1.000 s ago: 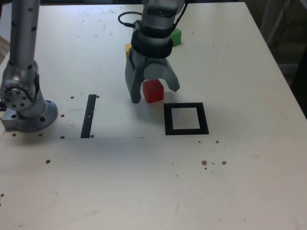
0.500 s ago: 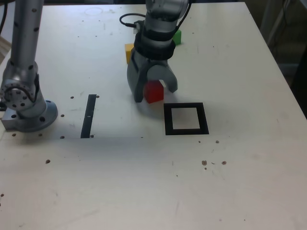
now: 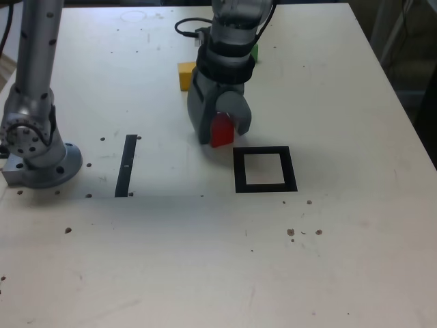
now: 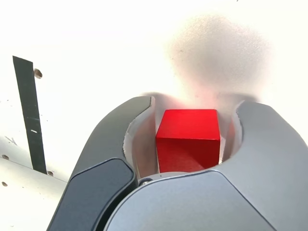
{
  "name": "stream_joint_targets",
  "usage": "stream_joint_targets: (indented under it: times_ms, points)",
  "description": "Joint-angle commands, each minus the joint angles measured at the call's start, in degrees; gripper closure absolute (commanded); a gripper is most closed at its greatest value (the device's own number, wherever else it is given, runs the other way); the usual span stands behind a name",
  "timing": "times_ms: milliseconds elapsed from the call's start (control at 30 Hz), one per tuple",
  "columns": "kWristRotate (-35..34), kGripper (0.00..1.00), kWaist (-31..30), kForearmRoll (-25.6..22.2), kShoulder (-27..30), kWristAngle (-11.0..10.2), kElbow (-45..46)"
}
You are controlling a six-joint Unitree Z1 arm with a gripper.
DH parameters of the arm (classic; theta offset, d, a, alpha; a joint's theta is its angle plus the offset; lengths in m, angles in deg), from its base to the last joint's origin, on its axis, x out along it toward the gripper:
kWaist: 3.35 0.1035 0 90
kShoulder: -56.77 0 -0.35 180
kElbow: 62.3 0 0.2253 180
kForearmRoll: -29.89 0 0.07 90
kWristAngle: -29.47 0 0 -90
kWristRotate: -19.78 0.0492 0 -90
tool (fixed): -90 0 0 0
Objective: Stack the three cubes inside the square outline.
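While our hand (image 3: 222,130) hung low over the middle of the bench (image 3: 341,260), its two grey fingers stood on either side of the red cube (image 3: 222,130). In the wrist view the cube (image 4: 188,138) sat between them with a thin gap showing on each side, so we judged the fingers nearly together but not yet clamped. The cube rested on the bench just outside the square outline (image 3: 265,169), near the outline's far corner on the exterior view's left. The yellow cube (image 3: 186,75) lay farther toward the bench's far edge, and the green cube (image 3: 255,50) peeked out behind the arm. We judged the red cube to be light, rigid and matte, unlikely to slip. Its flat opposite side faces seemed the best place to grip, squarely and near the middle.
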Motion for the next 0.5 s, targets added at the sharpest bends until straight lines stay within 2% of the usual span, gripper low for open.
stream_joint_targets:
  times_ms: [0, 300, 467]
  points:
    - [-0.10, 0.83, 0.12, 0.32, 0.54, 0.11, 0.07]
    - [2.24, 0.94, -0.04, -0.90, 3.03, 0.31, -1.14]
    - [3.84, 0.95, -2.47, -6.05, 3.84, 1.56, -3.67]
